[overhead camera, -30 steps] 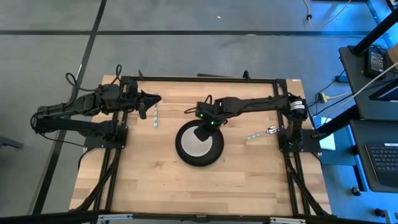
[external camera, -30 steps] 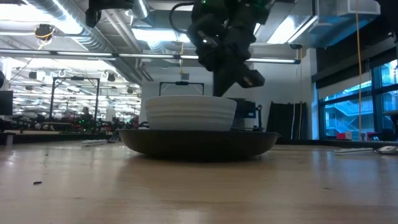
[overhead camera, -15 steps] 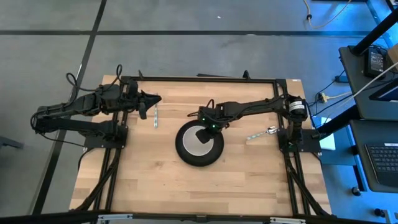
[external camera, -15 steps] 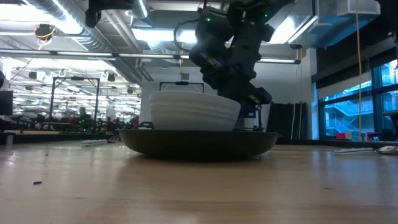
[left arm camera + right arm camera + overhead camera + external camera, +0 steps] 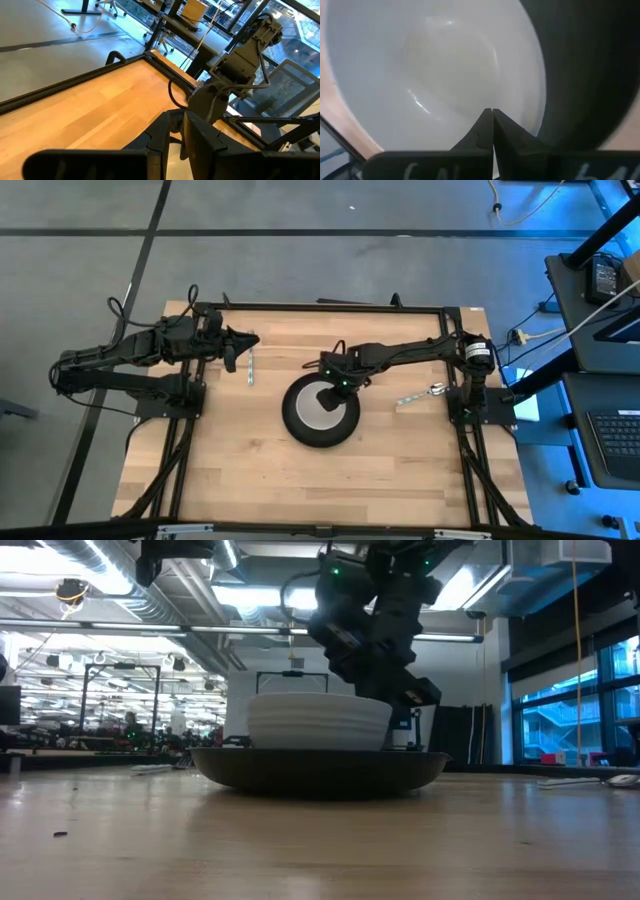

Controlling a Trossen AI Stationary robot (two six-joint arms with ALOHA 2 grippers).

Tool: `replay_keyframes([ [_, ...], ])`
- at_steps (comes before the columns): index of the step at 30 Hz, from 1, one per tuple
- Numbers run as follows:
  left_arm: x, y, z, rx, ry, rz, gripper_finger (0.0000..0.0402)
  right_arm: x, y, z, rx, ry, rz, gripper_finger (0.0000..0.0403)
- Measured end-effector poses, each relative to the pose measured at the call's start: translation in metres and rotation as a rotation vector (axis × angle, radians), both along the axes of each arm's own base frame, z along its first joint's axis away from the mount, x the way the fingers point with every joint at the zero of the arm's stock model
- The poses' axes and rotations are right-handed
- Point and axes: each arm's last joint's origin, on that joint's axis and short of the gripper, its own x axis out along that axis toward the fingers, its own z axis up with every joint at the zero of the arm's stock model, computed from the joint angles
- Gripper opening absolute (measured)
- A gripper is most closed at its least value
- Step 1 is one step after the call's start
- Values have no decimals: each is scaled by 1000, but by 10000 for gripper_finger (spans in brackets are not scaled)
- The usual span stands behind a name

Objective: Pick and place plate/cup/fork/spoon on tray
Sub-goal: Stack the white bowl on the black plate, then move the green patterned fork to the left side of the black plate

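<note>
The black plate [image 5: 294,426] lies flat at the table's middle, and the white cup [image 5: 320,414] stands upright on it, as the low view [image 5: 318,720] also shows. My right gripper [image 5: 328,391] is shut, and its tips reach down inside the cup's far side [image 5: 492,112]. The fork [image 5: 250,366] lies flat at the far left. My left gripper [image 5: 254,339] hovers slightly open just beyond the fork. The spoon [image 5: 421,393] lies flat on the table at the right. My right gripper's shut fingertips [image 5: 485,125] come slanting down from the far right into the cup, at its inner wall [image 5: 470,107] near the far rim. They pinch nothing. The gripper hides the point of touch. The cup stands on the plate.
A black frame rail [image 5: 320,307] runs around the table's far edge and sides. Bare wood [image 5: 300,490] lies near the front edge. The room beyond shows in the low view.
My right gripper has gone down into the cup's far side, still shut. The cup has tipped briefly and slid a little toward the table's right on the plate, and it stands level again. The plate has stayed in place.
</note>
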Motion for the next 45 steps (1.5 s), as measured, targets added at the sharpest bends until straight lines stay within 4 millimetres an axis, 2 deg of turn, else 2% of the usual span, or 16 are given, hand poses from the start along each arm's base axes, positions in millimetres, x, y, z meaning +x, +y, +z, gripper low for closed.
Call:
replay_keyframes([
  [4, 0, 0, 0, 0, 0, 0, 50, -5, 0, -2, 5, 59, 0, 1],
  [8, 0, 0, 0, 0, 0, 0, 50, -1, 0, 1, 8, 9, 5, 1],
  [16, 0, 0, 0, 0, 1, 0, 50, 13, -1, 35, -6, -90, 50, 1],
  [22, 0, 0, 0, -3, -1, 0, 50, 26, -2, 81, -46, -234, 119, 2],
  [28, -1, 0, -2, -56, -3, 22, 50, 29, -2, 146, -128, -400, 223, 6],
  [33, -3, 0, -8, -157, 22, 78, 50, 21, 3, 205, -232, -559, 309, 11],
  [38, -7, 1, -21, -285, 112, 168, 50, 0, 14, 255, -420, -640, 384, 12],
  [41, -11, 1, -30, -348, 182, 246, 50, -18, 18, 266, -513, -637, 391, 13],
  [45, -13, 1, -36, -426, 220, 309, 50, -41, 19, 268, -526, -543, 363, 13],
])
